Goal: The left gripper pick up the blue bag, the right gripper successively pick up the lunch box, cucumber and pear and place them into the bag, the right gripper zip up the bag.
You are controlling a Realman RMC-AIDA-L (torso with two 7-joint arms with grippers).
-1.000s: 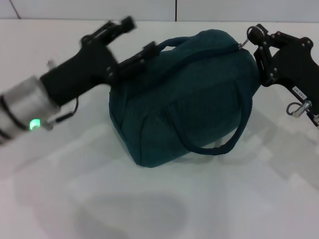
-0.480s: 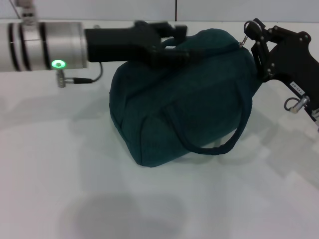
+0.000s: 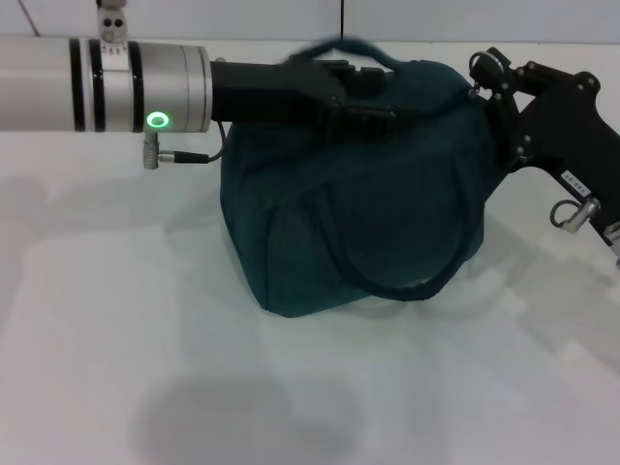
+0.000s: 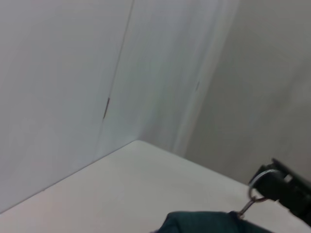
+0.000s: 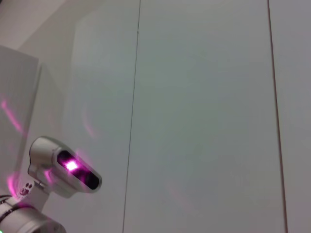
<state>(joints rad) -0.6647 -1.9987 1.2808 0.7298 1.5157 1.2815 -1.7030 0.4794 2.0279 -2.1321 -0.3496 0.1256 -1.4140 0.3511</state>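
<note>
The blue bag [image 3: 349,213] stands bulging on the white table, its top closed. My left gripper [image 3: 380,100] reaches across from the left and lies on the bag's top. It is open at the base of the far handle [image 3: 339,46], which arches above it. At the bag's upper right corner my right gripper [image 3: 487,76] is shut on the metal zipper ring pull [image 3: 475,70]. The left wrist view shows that ring pull [image 4: 252,200], the right gripper [image 4: 279,187] and the bag's edge [image 4: 194,221]. Lunch box, cucumber and pear are out of view.
The white table [image 3: 145,320] spreads out in front and to the left of the bag. The near handle [image 3: 426,281] hangs down the bag's front. A white wall stands behind. The right wrist view shows only wall panels and a camera housing with a magenta light [image 5: 68,167].
My left arm has swung up to level and reached farther right over the bag's top. The far handle has risen and the bag has shifted slightly. The right gripper has barely moved.
</note>
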